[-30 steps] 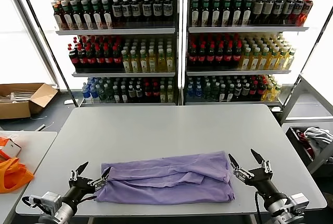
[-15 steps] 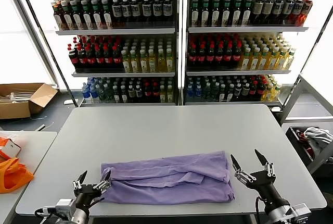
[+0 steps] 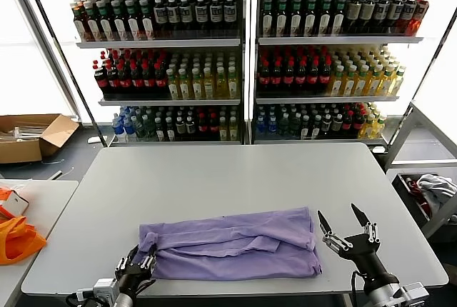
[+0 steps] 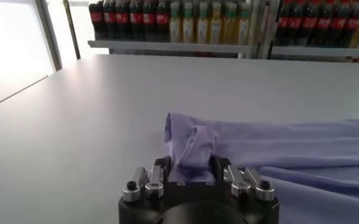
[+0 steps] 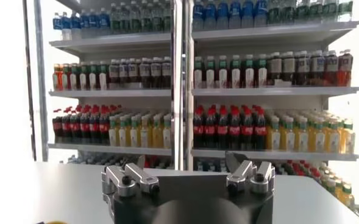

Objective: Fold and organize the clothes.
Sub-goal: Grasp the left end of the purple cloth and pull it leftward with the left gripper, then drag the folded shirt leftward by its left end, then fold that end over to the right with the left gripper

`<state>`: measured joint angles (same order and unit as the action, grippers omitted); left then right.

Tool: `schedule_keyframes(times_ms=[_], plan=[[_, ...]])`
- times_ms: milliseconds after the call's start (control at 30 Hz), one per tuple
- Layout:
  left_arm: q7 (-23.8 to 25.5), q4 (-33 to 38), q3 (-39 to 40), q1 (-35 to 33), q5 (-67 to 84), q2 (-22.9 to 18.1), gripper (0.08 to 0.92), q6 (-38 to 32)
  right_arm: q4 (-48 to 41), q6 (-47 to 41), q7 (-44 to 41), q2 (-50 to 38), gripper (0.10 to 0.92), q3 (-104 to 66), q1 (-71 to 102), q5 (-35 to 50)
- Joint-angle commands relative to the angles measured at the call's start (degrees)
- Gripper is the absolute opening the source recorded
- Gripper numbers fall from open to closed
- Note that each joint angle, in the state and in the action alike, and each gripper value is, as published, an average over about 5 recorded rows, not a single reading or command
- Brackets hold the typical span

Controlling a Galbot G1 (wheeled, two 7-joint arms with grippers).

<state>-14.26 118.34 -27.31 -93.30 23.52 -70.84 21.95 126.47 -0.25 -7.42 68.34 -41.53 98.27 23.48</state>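
left gripper pinching T-shirt — right gripper spread

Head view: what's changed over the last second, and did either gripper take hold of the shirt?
The left gripper has moved down toward the table and closed on the lavender T-shirt at its left end, bunching the fabric there. The right gripper stayed open just off the shirt's right end, having barely shifted. The rest of the shirt and the table are unchanged.
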Motion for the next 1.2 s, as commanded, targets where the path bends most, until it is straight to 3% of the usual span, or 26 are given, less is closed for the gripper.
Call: schedule_keyframes(times_ms=[33,233,400,567,767,867,1000,1200], plan=[[-0.4,-0.6,1.0,0.1,0.5,-0.7,0.406,0.5,-0.1,0.5,0.1,0.0,0.823,-0.1,0.0,0.3],[0.6,0.9,-1.6,0.1,0.8,0.5,0.233,-0.3,-0.2,0.4,0.1,-0.2,0.823,-0.4,-0.3,1.2],[3.7,1.0,-11.3,1.2,4.4,6.2,0.113,-0.6,-0.5,0.5,0.0,-0.7,0.823,-0.8,-0.5,2.0],[7.4,-3.5,-23.8,3.5,10.0,15.1,0.098,-0.4,-0.7,0.8,0.1,-0.9,0.823,-0.6,-1.0,2.5],[14.7,-9.6,-30.2,5.0,10.2,22.8,0.098,-0.4,-0.3,1.2,0.1,-1.0,0.823,-0.1,-1.1,2.6],[14.7,-8.1,-29.8,5.7,11.3,24.9,0.098,-0.1,0.2,1.2,0.1,-1.0,0.823,-0.2,-0.8,2.7],[13.2,1.3,-25.6,4.4,15.8,24.5,0.098,1.6,1.1,1.2,0.1,-0.6,0.823,-0.3,-0.1,2.7],[8.6,10.6,-6.2,3.8,17.5,21.5,0.098,1.5,1.4,1.3,-0.1,0.5,0.823,-0.5,1.1,1.9]])
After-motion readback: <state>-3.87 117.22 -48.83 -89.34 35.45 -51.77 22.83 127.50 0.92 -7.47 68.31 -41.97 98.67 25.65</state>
